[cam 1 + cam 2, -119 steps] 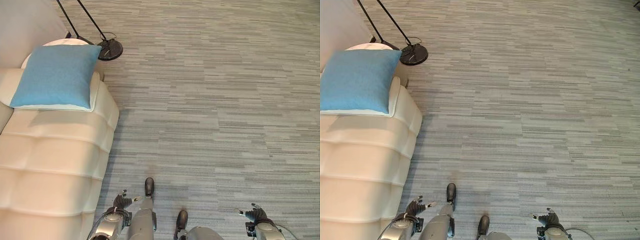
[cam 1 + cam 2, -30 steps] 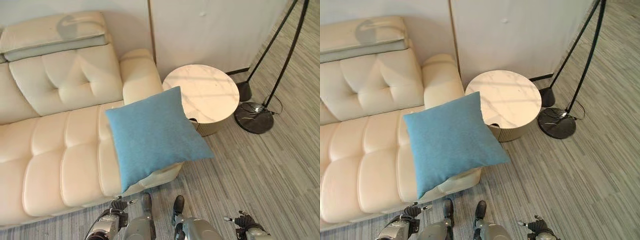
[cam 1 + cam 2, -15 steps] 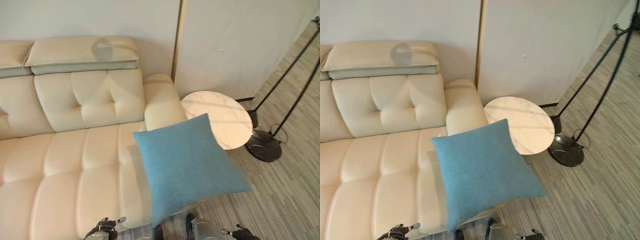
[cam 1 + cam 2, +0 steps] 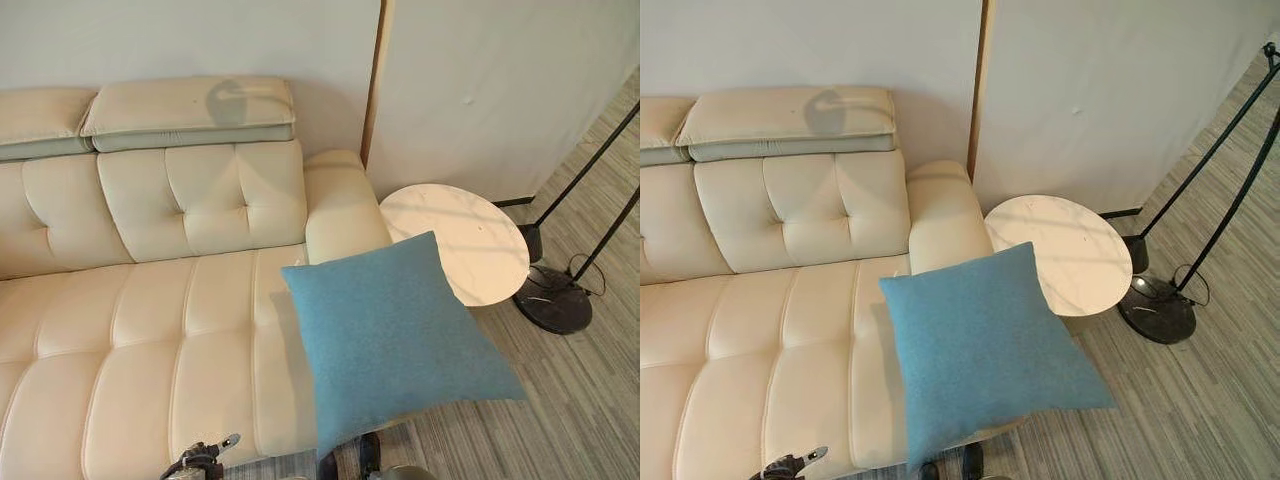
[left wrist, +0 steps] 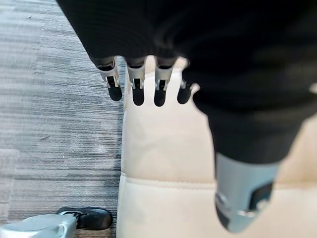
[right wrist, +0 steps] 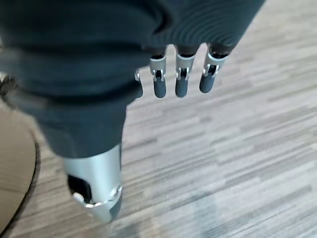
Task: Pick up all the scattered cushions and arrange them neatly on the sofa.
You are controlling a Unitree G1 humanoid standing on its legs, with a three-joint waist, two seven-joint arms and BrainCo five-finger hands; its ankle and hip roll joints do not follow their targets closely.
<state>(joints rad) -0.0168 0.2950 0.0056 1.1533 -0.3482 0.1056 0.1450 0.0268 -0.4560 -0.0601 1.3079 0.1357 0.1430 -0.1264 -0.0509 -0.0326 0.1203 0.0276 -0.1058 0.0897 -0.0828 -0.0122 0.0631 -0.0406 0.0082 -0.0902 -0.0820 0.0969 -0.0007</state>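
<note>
Left robot hand (image 4: 203,460) hangs released, fingers straight, low at the sofa (image 4: 150,330) front edge; blue cushion (image 4: 395,338) lies up and to its right, flat on the seat's right end, one corner overhanging toward the round tabletop (image 4: 470,240). Right robot hand (image 6: 181,74) also released, over bare floor (image 6: 237,148); judging by this, left is nearer.

**Sofa, side table and floor**

A cream tufted leather sofa (image 4: 150,330) stood against the wall. A blue square fabric cushion (image 4: 390,335) lay on its right end, overhanging the seat edge. Just beside the armrest stood a round white marble-topped side table (image 4: 470,245) on grey striped carpet (image 4: 580,400), with a black round lamp base (image 4: 555,300) near it.
</note>
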